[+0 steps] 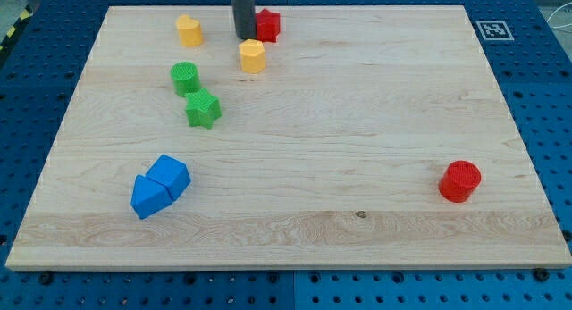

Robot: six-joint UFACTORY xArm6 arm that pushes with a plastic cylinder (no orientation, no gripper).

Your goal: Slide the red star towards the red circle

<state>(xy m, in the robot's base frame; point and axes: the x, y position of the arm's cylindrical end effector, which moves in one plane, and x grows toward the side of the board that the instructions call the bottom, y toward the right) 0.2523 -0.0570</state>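
Eight blocks lay on the wooden worktop (357, 104), most of them gathered toward the view's top left. My tip (243, 37) stood at the view's top, just to the left of the red star (267, 24) and touching or nearly touching it; I could not tell which. The arm carried no pincer, only the dark rod, so nothing was clenched or released. The red star sat close to the worktop's top edge. The red circle (460, 180) stood well apart from it, far toward the view's bottom right, near the worktop's right edge.

Just below my tip lay a yellow block (253, 55), its shape hard to make out, and a second yellow block (189, 29) sat to the tip's left, near the top edge. Lower and further left stood a green circle (185, 78), with a green star (203, 108) just beside it toward the view's bottom right. Two blue blocks, one blue cube (170, 175) and one blue wedge-like block (147, 196), touched each other at the view's lower left.
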